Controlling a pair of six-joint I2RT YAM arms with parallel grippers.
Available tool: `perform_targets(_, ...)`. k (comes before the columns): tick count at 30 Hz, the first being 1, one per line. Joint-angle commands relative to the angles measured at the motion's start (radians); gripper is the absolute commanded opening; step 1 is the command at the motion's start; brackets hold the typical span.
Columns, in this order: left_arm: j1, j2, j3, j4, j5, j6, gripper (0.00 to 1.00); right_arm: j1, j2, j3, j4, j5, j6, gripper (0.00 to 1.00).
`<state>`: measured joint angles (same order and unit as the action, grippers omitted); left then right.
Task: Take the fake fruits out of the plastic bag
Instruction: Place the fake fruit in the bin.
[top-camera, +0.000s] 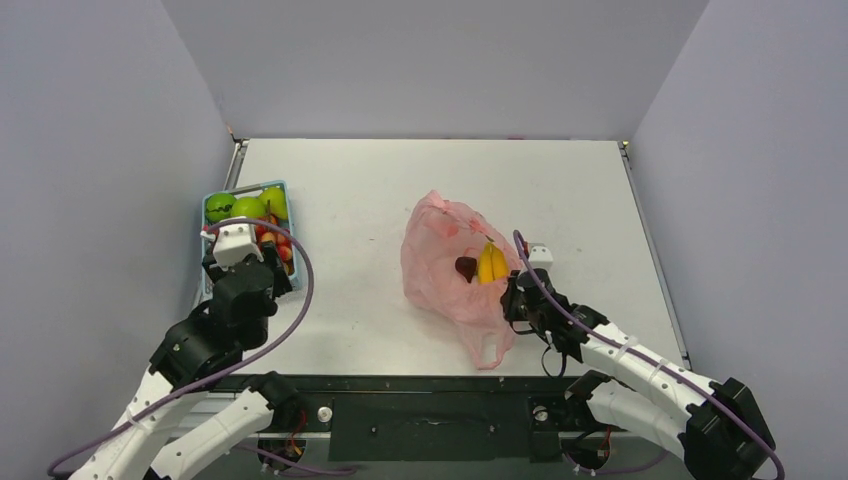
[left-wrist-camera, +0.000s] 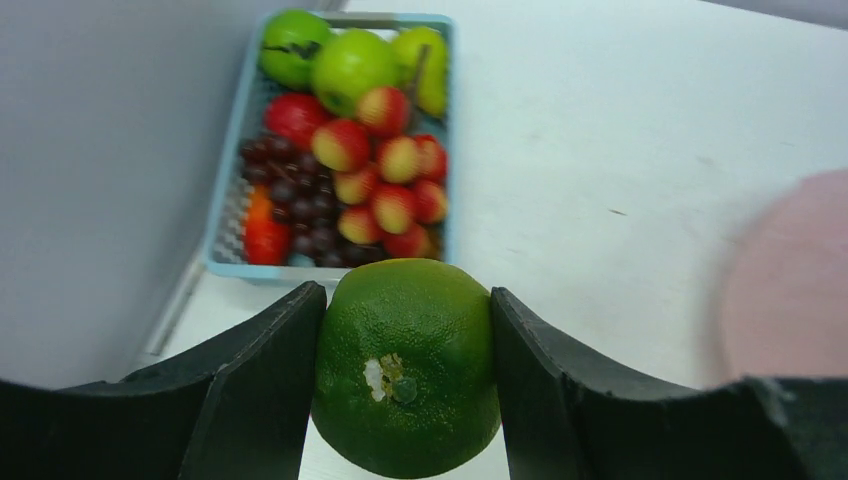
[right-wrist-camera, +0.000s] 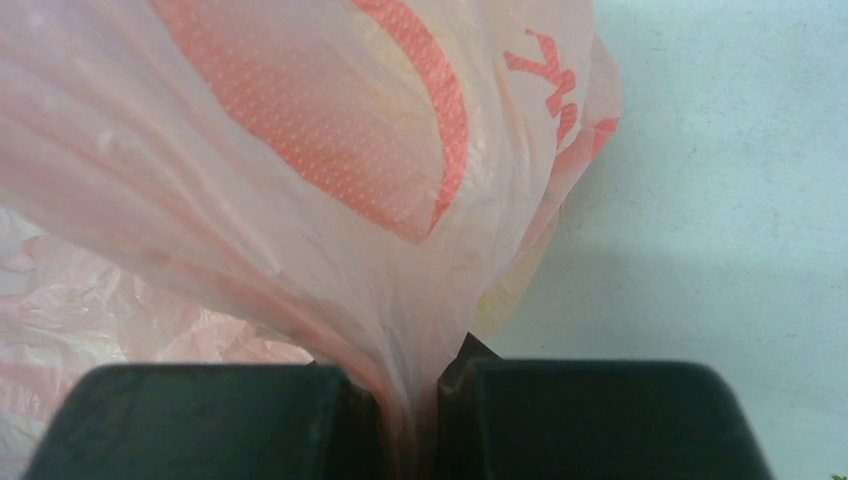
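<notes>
We see the left gripper (left-wrist-camera: 405, 372) clamping a green citrus fruit (left-wrist-camera: 405, 335) between its two dark fingers, over the white table (left-wrist-camera: 600, 150) and just short of the near end of the light-blue basket (left-wrist-camera: 262, 270). That basket holds green apples (left-wrist-camera: 350, 65), a red-yellow cluster (left-wrist-camera: 385, 185) and dark grapes (left-wrist-camera: 295, 190). The right gripper (right-wrist-camera: 410, 420) is pressed together on a gathered fold of the pink plastic bag (top-camera: 440, 285), which lies mid-table. In the bag's open mouth we see yellow bananas (top-camera: 491, 264) and a dark red fruit (top-camera: 466, 267).
</notes>
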<state>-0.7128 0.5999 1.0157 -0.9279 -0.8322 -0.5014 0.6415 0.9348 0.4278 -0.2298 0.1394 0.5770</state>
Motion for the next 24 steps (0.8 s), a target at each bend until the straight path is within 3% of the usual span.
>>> perform_targets(1,0.143,0.073,-0.07,0.322,-0.178,0.342,0.18,-0.031,-0.029,-0.005,0.053,-0.032,-0.019,0.0)
perform_targets(2,0.277,0.089,-0.082,0.369,-0.113,0.419,0.18,-0.034,-0.03,-0.007,0.06,-0.04,-0.022,0.0)
perform_targets(3,0.351,0.134,-0.081,0.436,0.055,0.436,0.18,-0.038,-0.029,-0.01,0.065,-0.056,-0.022,0.0)
perform_targets(4,0.526,0.188,-0.07,0.475,0.151,0.447,0.18,-0.04,-0.024,-0.011,0.073,-0.061,-0.024,0.0)
perform_targets(5,0.616,0.219,-0.064,0.492,0.315,0.448,0.17,-0.039,-0.021,-0.012,0.075,-0.07,-0.024,0.0)
perform_targets(7,0.902,0.306,-0.044,0.555,0.486,0.431,0.17,-0.039,-0.017,-0.012,0.08,-0.073,-0.025,0.0)
perform_targets(9,1.035,0.388,-0.023,0.621,0.608,0.395,0.18,-0.04,-0.022,-0.014,0.084,-0.07,-0.025,0.0)
perform_targets(13,1.148,0.574,0.03,0.712,0.749,0.31,0.24,-0.044,-0.034,-0.018,0.085,-0.072,-0.027,0.0)
perform_targets(19,1.173,0.787,0.069,0.821,0.804,0.278,0.37,-0.045,-0.03,-0.02,0.091,-0.083,-0.029,0.0)
perform_targets(24,1.173,0.915,0.099,0.867,0.822,0.288,0.38,-0.044,-0.039,-0.027,0.099,-0.089,-0.031,0.0)
